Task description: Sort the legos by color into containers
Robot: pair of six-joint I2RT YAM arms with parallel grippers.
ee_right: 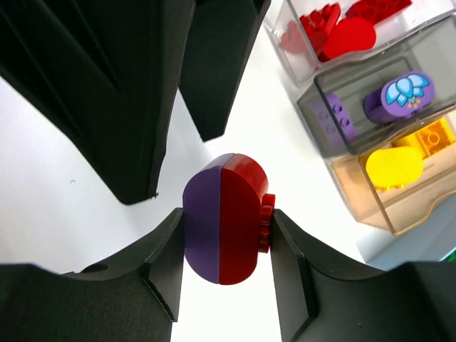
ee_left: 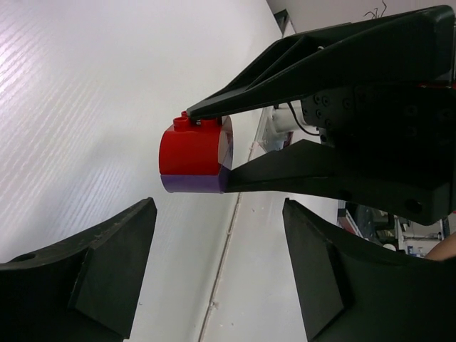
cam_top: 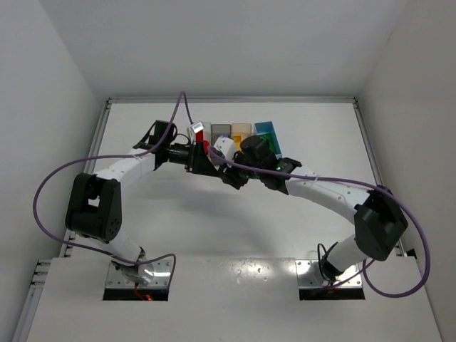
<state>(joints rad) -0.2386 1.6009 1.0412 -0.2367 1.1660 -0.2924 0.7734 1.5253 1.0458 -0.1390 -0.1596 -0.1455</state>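
Observation:
My right gripper (ee_right: 226, 229) is shut on a joined pair of legos, a red rounded brick (ee_right: 241, 217) stuck to a purple one (ee_right: 201, 226), held above the table. In the left wrist view the pair (ee_left: 194, 151) sits between the right fingers (ee_left: 299, 174), just beyond my open, empty left gripper (ee_left: 219, 214). In the top view the two grippers meet at the red brick (cam_top: 206, 147), left gripper (cam_top: 198, 158), right gripper (cam_top: 211, 152), in front of the bins. The clear bin (ee_right: 285, 21) holds red legos, the smoky grey bin (ee_right: 317, 121) purple, the tan bin (ee_right: 356, 196) yellow.
The four bins stand in a row at the back centre: clear (cam_top: 197, 131), grey (cam_top: 220, 130), tan (cam_top: 241, 130), light blue (cam_top: 266, 134) with green inside. White walls enclose the table on three sides. Purple cables loop off both arms.

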